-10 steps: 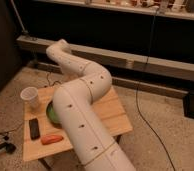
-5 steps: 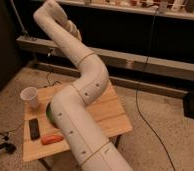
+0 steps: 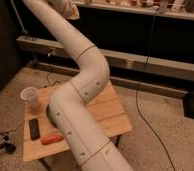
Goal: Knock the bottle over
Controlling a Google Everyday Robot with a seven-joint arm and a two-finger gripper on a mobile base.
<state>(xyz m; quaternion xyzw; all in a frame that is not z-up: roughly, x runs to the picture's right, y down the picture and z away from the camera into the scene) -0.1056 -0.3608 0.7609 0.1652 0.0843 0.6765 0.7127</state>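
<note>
Speckled floor (image 3: 165,115) and a dark back wall w/ a long ledge (image 3: 155,65) are filling the room, a cable trailing down to the floor at right. Biggest thing in shot, the white arm (image 3: 82,95), is rising from the bottom edge, bending over the worktop (image 3: 107,112) and reaching up to the top left corner. Its claw (image 3: 69,7) is sitting up there at the frame edge, well above everything, and I cannot tell how it is set. On the wooden worktop, a green object (image 3: 49,114) is peeking out from behind the arm, mostly hidden; a white cup (image 3: 30,96) is standing upright near the left corner; a black remote-like item (image 3: 34,128) and an orange-red item (image 3: 52,138) are lying toward the front. No bottle is showing anywhere; prob. hidden behind the arm, can't say. So whether it's been knocked over isn't checkable from here; nothing is confirming it as done.
</note>
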